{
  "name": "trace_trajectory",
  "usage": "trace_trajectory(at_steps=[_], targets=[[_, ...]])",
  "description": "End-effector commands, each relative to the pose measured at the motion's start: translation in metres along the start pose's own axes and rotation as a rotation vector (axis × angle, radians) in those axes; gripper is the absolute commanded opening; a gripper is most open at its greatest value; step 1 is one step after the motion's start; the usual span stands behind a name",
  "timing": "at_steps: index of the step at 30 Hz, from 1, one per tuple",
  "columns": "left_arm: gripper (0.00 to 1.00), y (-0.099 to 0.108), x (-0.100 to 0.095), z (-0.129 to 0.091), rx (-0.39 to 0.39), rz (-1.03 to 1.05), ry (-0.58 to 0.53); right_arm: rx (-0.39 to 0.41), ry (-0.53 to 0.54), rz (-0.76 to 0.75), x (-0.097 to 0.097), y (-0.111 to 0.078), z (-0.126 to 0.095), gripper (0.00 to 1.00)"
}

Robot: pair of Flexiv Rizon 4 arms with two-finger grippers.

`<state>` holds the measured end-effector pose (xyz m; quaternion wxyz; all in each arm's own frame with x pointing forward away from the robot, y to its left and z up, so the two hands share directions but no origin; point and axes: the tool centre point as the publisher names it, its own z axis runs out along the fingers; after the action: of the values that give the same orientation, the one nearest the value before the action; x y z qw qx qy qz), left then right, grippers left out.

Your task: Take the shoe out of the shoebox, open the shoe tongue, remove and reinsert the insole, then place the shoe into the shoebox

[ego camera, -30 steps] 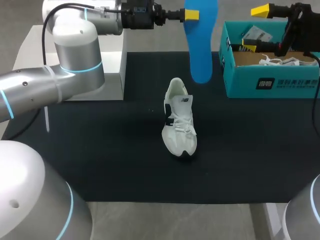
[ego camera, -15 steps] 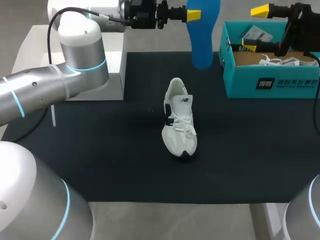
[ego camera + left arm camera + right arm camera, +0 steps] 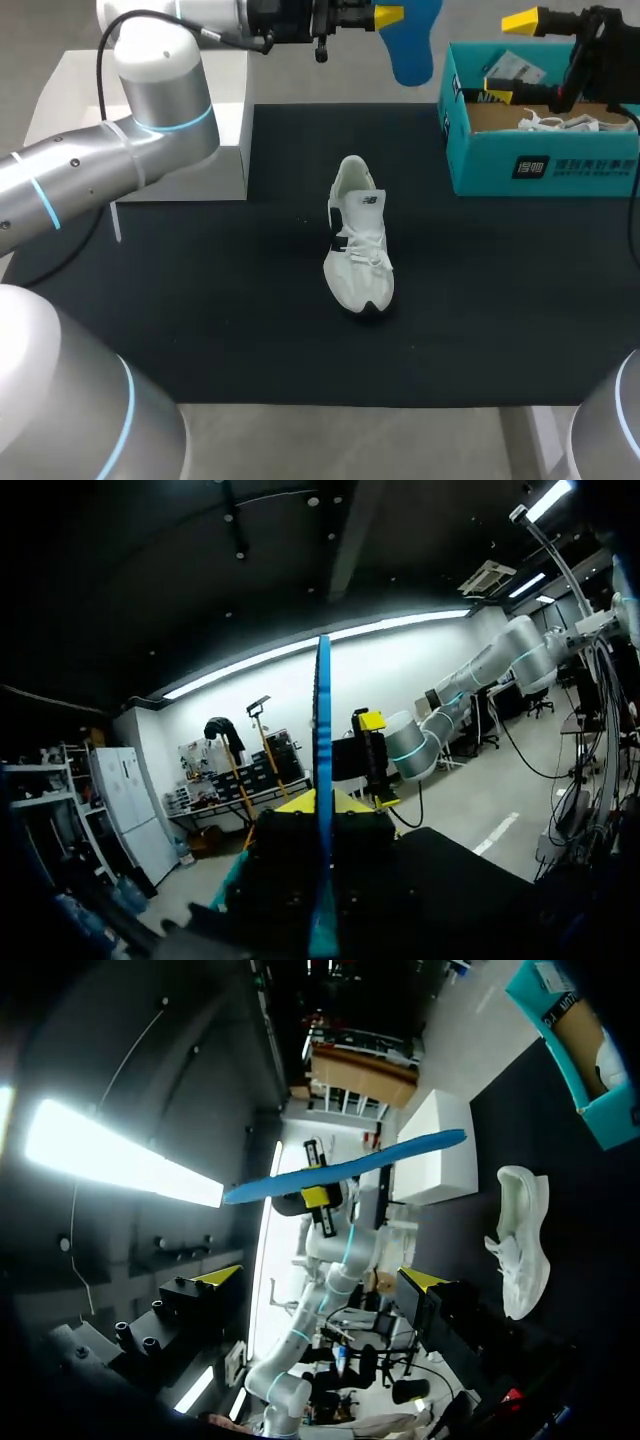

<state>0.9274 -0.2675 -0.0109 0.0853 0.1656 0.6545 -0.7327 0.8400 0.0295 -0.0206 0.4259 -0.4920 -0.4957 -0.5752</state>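
blk mat (image 3: 200, 300) over grey table (image 3: 350, 440) w/ white block (image 3: 60, 95) at far-left corner.

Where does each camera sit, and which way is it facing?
Head: above, behind, looking down at the table; left arm, right arm, shoe and shoebox show.
Left wrist: on the left arm, facing the right arm; left pincer shut on the edge-on insole.
Right wrist: by the shoebox, facing the left arm; right pincer open.
Both wrist views share the insole.

Left hand (image 3: 388, 15) high up, pinching insole (image 3: 414, 50); right hand (image 3: 512, 58) spread wide.
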Motion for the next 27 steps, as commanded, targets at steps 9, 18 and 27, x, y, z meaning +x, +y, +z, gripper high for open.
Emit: trace_trajectory(at_steps=[9,18,27], targets=[[0.0,0.004,-0.002,0.0,0.157,1.333,0.114,-0.001,-0.002,0.0,0.0,0.0,0.002,1.0],[0.0,0.004,-0.002,0.0,0.192,1.63,0.14,-0.001,-0.002,0.0,0.0,0.0,0.002,1.0],[0.0,0.016,-0.001,-0.004,0.038,1.867,0.204,-0.001,-0.002,0.0,0.0,0.0,0.002,1.0]])
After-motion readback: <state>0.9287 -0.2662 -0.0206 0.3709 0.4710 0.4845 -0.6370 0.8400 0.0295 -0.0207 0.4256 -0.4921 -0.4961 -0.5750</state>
